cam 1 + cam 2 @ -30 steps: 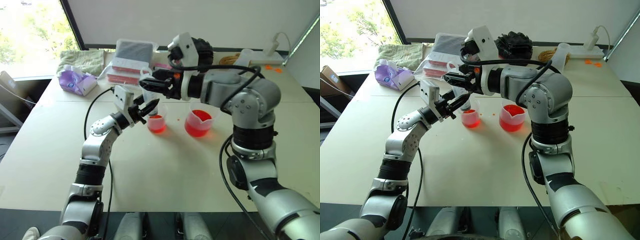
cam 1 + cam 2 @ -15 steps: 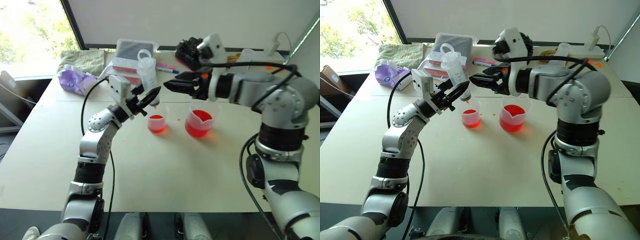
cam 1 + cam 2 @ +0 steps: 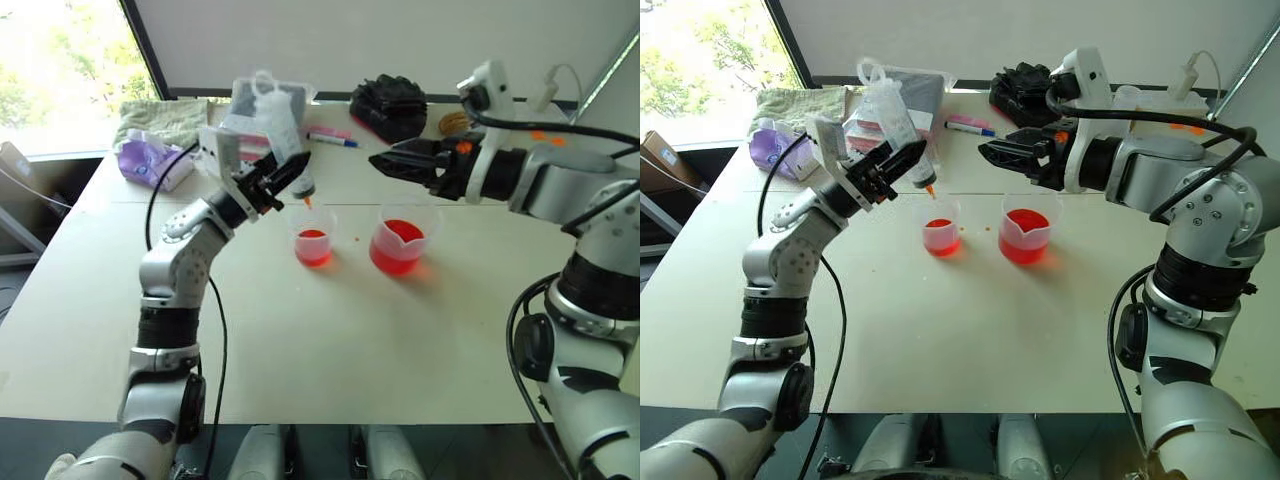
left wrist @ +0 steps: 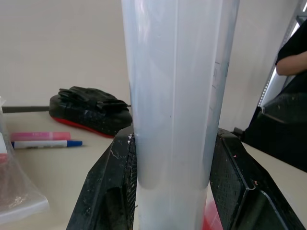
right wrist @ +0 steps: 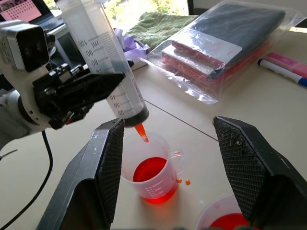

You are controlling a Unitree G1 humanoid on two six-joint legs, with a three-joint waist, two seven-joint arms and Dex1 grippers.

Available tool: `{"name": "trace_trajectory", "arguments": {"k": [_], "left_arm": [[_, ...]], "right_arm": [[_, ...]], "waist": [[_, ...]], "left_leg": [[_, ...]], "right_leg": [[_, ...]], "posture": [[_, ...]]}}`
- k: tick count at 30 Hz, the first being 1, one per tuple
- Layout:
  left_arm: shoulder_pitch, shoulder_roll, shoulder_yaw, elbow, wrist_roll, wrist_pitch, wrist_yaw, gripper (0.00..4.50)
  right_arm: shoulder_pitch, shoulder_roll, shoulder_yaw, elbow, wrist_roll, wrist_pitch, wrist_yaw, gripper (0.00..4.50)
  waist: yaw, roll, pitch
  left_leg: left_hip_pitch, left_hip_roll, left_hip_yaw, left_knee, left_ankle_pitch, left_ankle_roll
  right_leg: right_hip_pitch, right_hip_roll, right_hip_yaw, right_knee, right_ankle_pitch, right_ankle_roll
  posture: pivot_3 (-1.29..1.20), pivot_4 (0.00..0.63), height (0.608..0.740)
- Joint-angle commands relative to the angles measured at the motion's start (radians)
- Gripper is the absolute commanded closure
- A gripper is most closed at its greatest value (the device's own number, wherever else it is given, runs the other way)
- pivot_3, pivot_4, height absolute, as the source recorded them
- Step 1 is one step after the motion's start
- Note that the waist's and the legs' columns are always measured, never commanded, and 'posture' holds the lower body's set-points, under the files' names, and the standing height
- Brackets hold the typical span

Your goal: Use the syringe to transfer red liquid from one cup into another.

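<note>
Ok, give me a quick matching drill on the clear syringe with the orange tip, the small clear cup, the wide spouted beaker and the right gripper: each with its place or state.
Things:
1. clear plastic syringe with orange tip
2. small clear cup
3. wide clear spouted beaker
4. right gripper

States:
A. open, holding nothing
B. clamped in the left gripper
C. under the orange tip
D. holds the most red liquid

Pairs: 1-B, 2-C, 3-D, 4-A

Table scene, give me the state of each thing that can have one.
syringe: held tilted, plunger pushed in, orange tip above the small cup
left gripper: shut on syringe
right gripper: open, empty
small cup: upright, shallow red liquid
spouted beaker: upright, more red liquid
marker pen: capped
</note>
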Motion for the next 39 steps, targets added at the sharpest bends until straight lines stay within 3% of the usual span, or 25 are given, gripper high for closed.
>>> {"name": "trace_trajectory", "arguments": {"k": [1,6,12,15,19,31,39], "left_arm": [[-0.088,0.050,0.110,0.035,-0.128,0.156,0.058,2.92],[-0.154,0.162,0.203,0.171,-0.259,0.417,0.080,2.92],[-0.205,0.322,0.147,0.415,-0.219,0.694,0.026,2.92],[-0.224,0.365,0.040,0.478,-0.141,0.743,-0.022,2.92],[-0.259,0.366,-0.021,0.605,-0.071,0.785,-0.055,2.92],[-0.455,0.239,-0.130,0.924,0.124,0.785,-0.113,2.92],[-0.494,0.221,-0.169,1.015,0.232,0.742,-0.169,2.92]], "right_arm": [[0.007,-0.001,-0.035,-0.047,0.025,0.009,-0.014,1.46],[0.028,0.014,-0.038,-0.054,0.031,0.013,-0.033,1.46],[0.040,0.013,-0.031,-0.053,0.037,0.020,-0.041,1.46],[0.044,0.014,-0.031,-0.050,0.034,0.021,-0.047,1.46],[0.054,0.025,-0.039,-0.062,0.038,0.034,-0.060,1.46],[0.062,0.052,-0.078,-0.106,0.047,0.093,-0.103,1.46],[0.067,0.078,-0.108,-0.140,0.044,0.127,-0.131,1.46]], "waist": [[-0.002,0.000,0.000],[-0.004,0.000,0.000],[-0.001,0.000,0.000],[0.004,-0.001,0.000],[0.000,-0.001,0.000],[0.000,-0.001,0.001],[-0.004,-0.001,0.000]], "left_leg": [[0.000,0.000,0.000,0.000,0.000,0.000],[0.000,0.000,0.000,0.000,0.000,0.000],[0.000,0.000,0.000,0.001,0.001,0.000],[0.000,-0.001,0.000,0.001,0.001,0.000],[0.000,-0.001,0.000,0.001,0.001,-0.001],[-0.001,-0.001,0.000,0.001,0.002,-0.002],[-0.001,-0.001,0.001,-0.001,0.002,-0.003]], "right_leg": [[0.000,0.000,0.000,0.000,0.000,0.000],[0.000,0.001,0.000,0.001,0.000,0.000],[0.000,0.002,0.000,0.003,0.000,0.000],[0.000,0.002,0.000,0.003,0.000,0.000],[0.000,0.001,0.000,0.003,0.000,0.000],[-0.003,0.000,0.001,0.005,0.000,0.000],[-0.006,0.000,0.001,0.007,0.000,0.000]], "posture": [[0.00,0.150,0.740],[0.00,0.150,0.740],[0.00,0.150,0.740],[0.00,0.150,0.740],[0.00,0.150,0.740],[0.00,0.150,0.740],[0.00,0.150,0.740]]}}
